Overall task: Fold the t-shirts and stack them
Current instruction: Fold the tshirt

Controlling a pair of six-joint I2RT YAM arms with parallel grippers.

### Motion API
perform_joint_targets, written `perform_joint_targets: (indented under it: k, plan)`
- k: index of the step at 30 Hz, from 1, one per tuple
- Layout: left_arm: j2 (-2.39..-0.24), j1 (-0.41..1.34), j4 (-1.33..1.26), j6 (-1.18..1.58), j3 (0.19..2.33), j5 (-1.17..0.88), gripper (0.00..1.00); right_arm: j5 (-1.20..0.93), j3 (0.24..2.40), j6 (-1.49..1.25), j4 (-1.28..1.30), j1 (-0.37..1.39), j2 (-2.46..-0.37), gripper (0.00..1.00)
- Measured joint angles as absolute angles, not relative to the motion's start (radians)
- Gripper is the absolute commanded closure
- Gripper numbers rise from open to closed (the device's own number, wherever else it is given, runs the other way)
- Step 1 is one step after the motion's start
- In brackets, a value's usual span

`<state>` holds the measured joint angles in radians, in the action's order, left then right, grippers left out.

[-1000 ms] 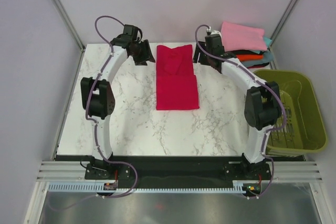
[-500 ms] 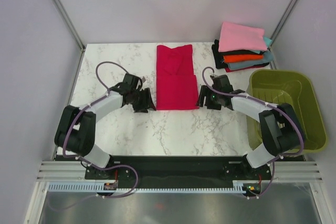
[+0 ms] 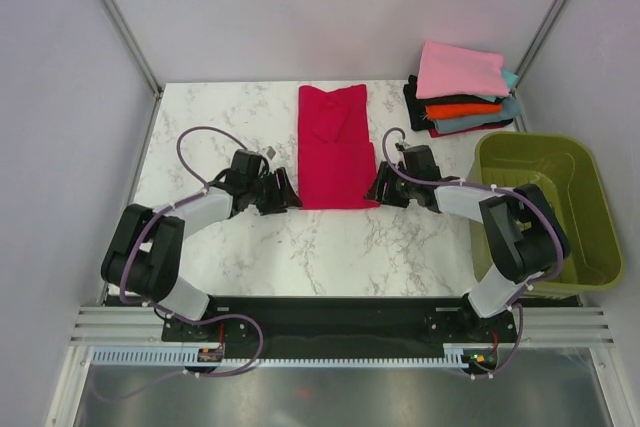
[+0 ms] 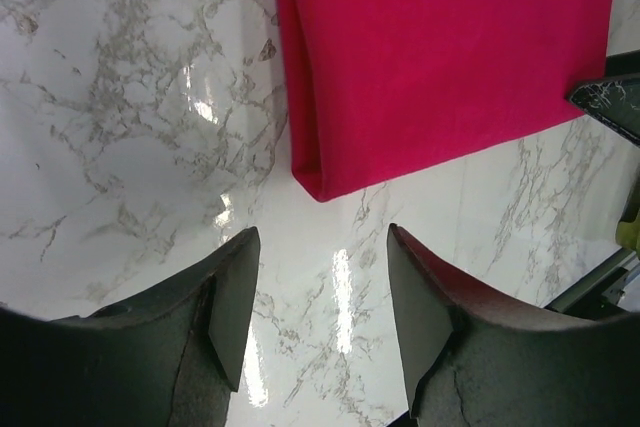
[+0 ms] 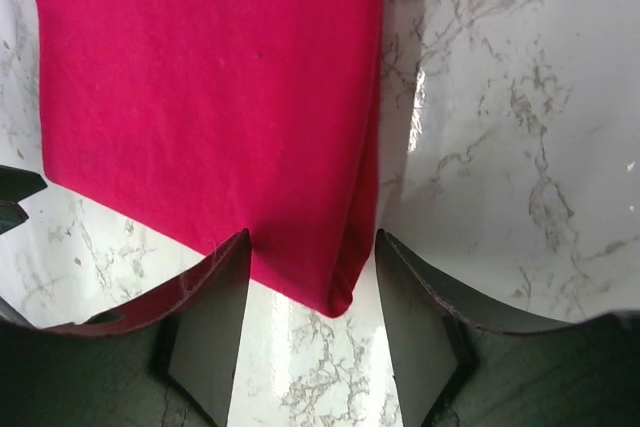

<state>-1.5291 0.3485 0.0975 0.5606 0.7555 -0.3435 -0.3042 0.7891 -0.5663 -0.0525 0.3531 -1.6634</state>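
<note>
With both pairs of fingers spread apart, the left gripper (image 4: 320, 297) sits just short of the folded red t-shirt's (image 3: 337, 157) near left corner and the right gripper (image 5: 311, 292) straddles its near right corner, the stack of folded t-shirts (image 3: 462, 92) lying beyond the shirt's far right corner, behind the green basket (image 3: 590, 197).
</note>
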Motion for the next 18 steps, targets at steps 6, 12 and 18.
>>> perform_joint_targets:
  k: [6,12,18]
  plan:
    - [-1.568,0.349,0.043,0.570,0.749,-0.344,0.37,-0.316,0.769,-0.572,-0.096,0.350,-1.674,0.59]
    - [-1.614,0.361,-0.044,0.602,0.731,-0.348,0.39,-0.329,0.761,-0.576,-0.125,0.350,-1.691,0.65]
    - [-1.650,0.374,-0.129,0.633,0.729,-0.349,0.48,-0.343,0.760,-0.576,-0.144,0.350,-1.702,0.67]
